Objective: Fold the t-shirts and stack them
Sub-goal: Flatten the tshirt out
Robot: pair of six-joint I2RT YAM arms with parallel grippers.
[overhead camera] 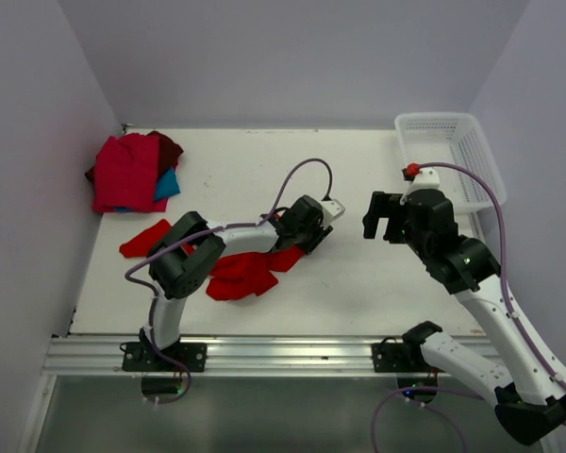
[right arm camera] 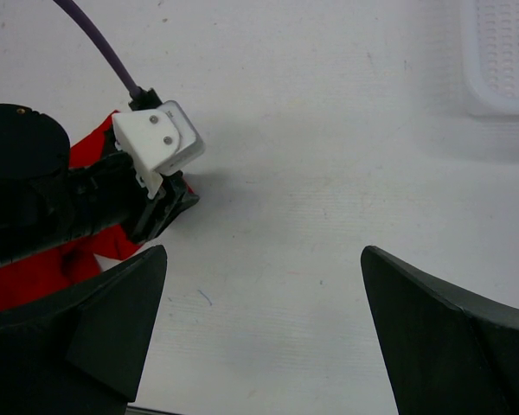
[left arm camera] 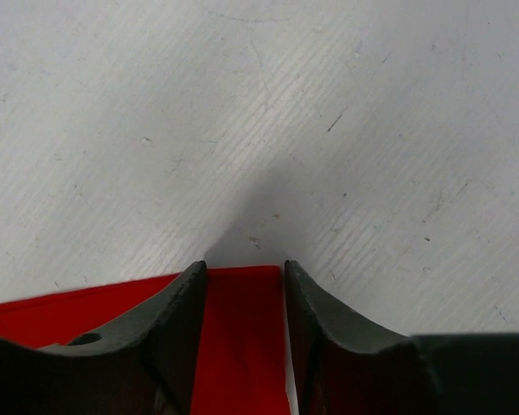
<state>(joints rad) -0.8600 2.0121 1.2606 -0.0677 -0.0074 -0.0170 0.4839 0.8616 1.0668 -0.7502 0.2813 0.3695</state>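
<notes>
A bright red t-shirt [overhead camera: 241, 274] lies crumpled on the white table near the front, with one part [overhead camera: 146, 238] spread to the left. My left gripper [overhead camera: 316, 241] is low at the shirt's right edge. In the left wrist view its jaws [left arm camera: 244, 268] are partly open and straddle a strip of the red cloth [left arm camera: 242, 346], with a thin gap at the right finger. Folded red [overhead camera: 124, 175], dark maroon [overhead camera: 170, 146] and teal-blue [overhead camera: 167, 182] t-shirts are piled at the back left. My right gripper [overhead camera: 382, 219] hovers wide open to the right over bare table [right arm camera: 264, 251], holding nothing.
A white mesh basket [overhead camera: 439, 120] stands at the back right corner and shows in the right wrist view [right arm camera: 506, 60]. The left gripper [right arm camera: 169, 207] and red cloth [right arm camera: 26, 277] sit at that view's left. Grey walls close the table's back and sides.
</notes>
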